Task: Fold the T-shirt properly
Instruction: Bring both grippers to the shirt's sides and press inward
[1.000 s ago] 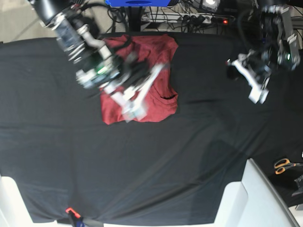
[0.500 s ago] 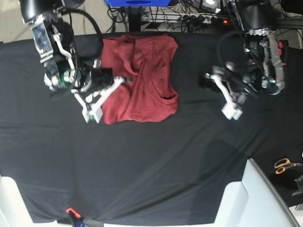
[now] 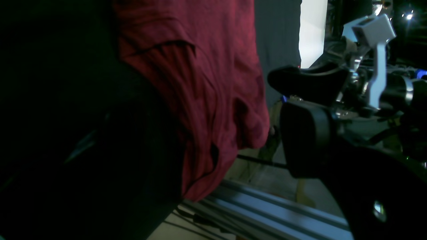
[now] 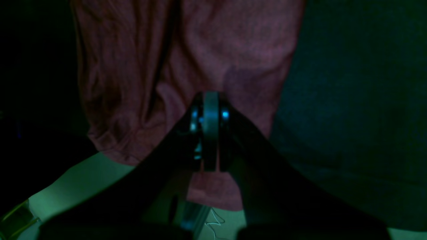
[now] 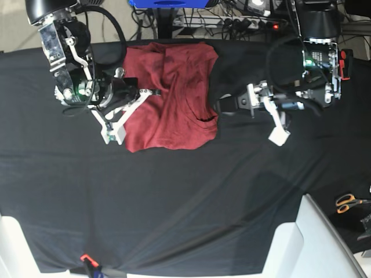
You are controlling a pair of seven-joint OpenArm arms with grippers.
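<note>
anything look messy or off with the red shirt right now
Yes. The dusty brick-red knit shirt is folded into a rough block on the black cloth sheet, but untidily: creased ridges run down its middle, its neckline sits askew near the right edge, and its far edge overhangs the table edge in the wrist views.

Black cloth sheet [image 5: 185, 197] over the table, orange-handled scissors [image 5: 348, 202] at its edge, power strip [image 5: 232, 23] behind.

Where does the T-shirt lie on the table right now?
In the base view the T-shirt lies folded on the black cloth, at the far edge, left of centre, between both tools.
</note>
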